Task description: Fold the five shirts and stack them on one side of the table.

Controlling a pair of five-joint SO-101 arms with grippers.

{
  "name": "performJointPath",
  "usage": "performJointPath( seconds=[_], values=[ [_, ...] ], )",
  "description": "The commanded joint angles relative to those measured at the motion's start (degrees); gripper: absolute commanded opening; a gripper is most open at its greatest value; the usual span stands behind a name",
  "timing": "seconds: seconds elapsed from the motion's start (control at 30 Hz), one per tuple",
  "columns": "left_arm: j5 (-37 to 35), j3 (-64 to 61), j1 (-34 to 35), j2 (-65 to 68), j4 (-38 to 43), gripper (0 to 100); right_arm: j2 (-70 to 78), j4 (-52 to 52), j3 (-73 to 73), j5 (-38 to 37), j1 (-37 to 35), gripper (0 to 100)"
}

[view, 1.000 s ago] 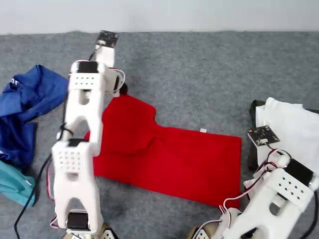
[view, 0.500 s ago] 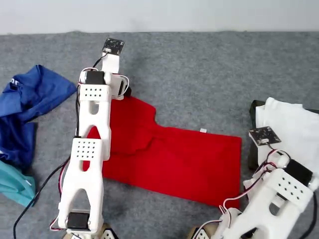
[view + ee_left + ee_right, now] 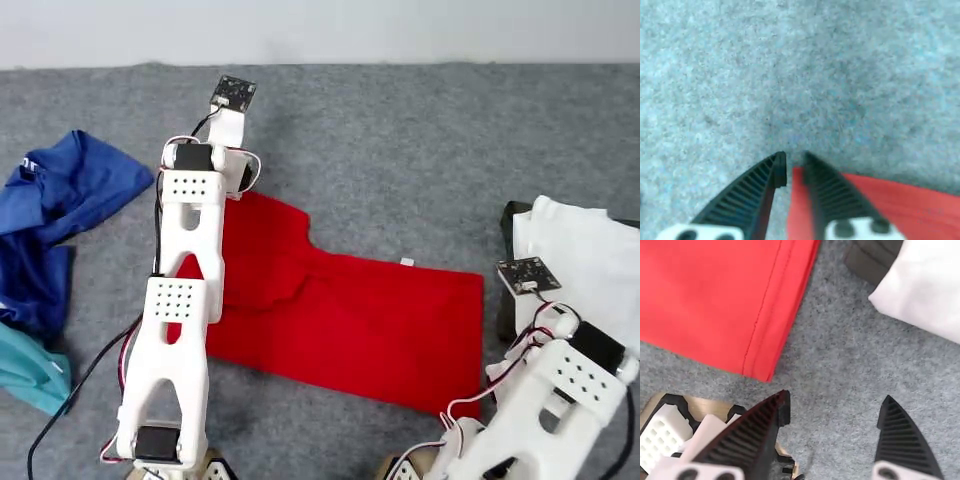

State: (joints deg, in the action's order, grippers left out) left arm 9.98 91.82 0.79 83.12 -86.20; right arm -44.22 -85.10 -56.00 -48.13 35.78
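Red cotton shirt: spread flat on grey felt table. Left gripper: jaws nipped together on the shirt's far sleeve edge. Right gripper: jaws wide apart, just beside its near hem corner. Folded white shirt: near that hem.

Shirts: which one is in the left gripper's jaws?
The red shirt, spread flat in the middle: its edge sits between the nearly closed jaws of the left gripper. The blue shirt, teal shirt and white shirt lie off to the sides.

No legible text, labels, numbers or signs
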Motion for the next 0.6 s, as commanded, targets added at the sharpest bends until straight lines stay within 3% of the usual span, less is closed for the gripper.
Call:
performJointPath(
  seconds=[0.0, 0.33, 0.57],
  values=[
    [1.23, 3.30, -0.97, -0.44, 0.44, 1, 0.04, 0.13, 0.09, 0.44, -0.48, 28.9],
    [1.14, 4.53, -2.64, -1.49, -5.27, 1, 0.04, 0.22, 0.09, 0.35, -0.48, 28.9],
    [1.41, 4.26, -1.76, -10.37, -14.51, 1, -0.04, 0.22, 0.09, 0.35, -0.48, 28.9]
  ],
)
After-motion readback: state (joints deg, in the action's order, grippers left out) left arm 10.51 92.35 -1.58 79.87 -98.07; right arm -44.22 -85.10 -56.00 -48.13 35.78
